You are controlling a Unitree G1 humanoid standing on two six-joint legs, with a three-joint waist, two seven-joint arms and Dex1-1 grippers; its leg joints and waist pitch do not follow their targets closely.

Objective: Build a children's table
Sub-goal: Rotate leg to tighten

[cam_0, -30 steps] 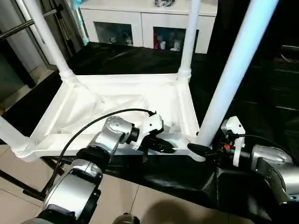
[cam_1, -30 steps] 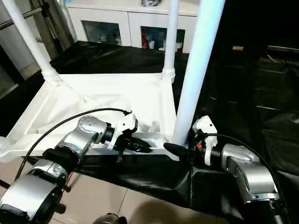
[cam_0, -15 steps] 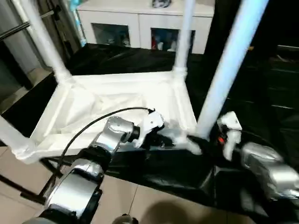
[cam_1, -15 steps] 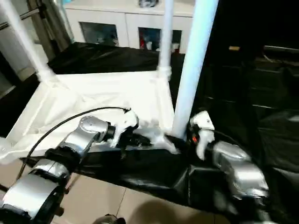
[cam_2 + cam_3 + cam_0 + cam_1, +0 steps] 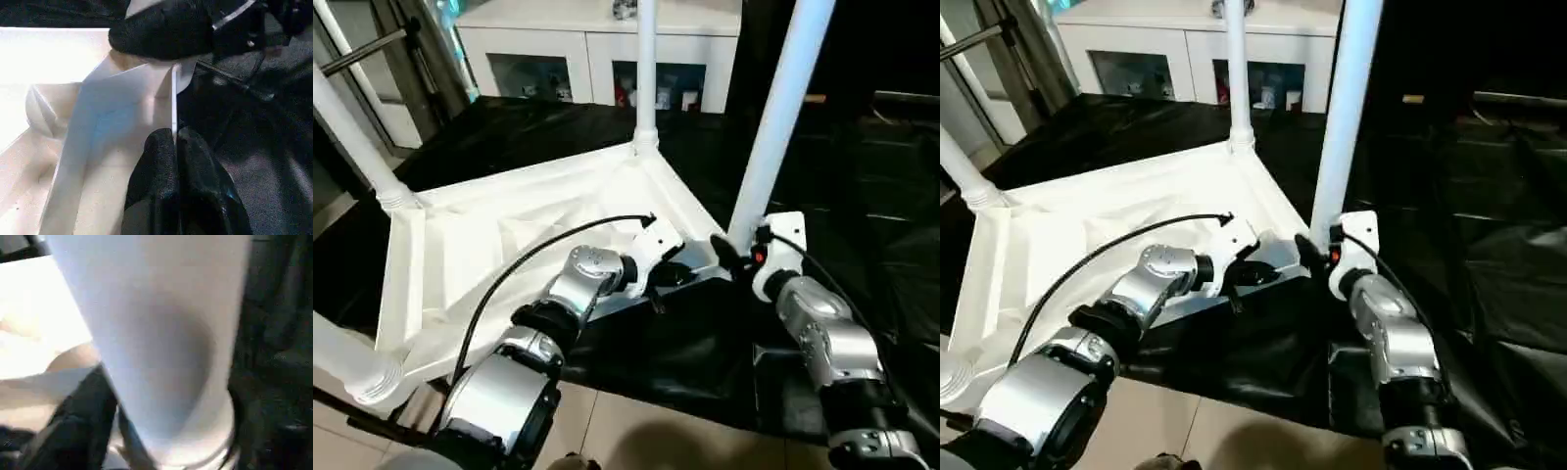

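Children's table [image 5: 509, 245] lay upside down on black cloth [image 5: 705, 333], four legs pointing up. Left gripper [image 5: 176, 147] pinched tight on the thin rim of the near side wall, steadying the top. Right gripper [image 5: 729, 257] sat at the base of the near right leg [image 5: 773, 117], fingers straddling the tube; firm clamp or loose, hard to tell. Looked like seating that last leg in its corner socket; next move probably called for a downward press or twist, rim held.

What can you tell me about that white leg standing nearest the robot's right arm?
The near-right leg is a long, smooth white tube, plastic by its look, standing upright from the corner of the upturned tabletop. The right gripper sits at its base, a black finger against each side.
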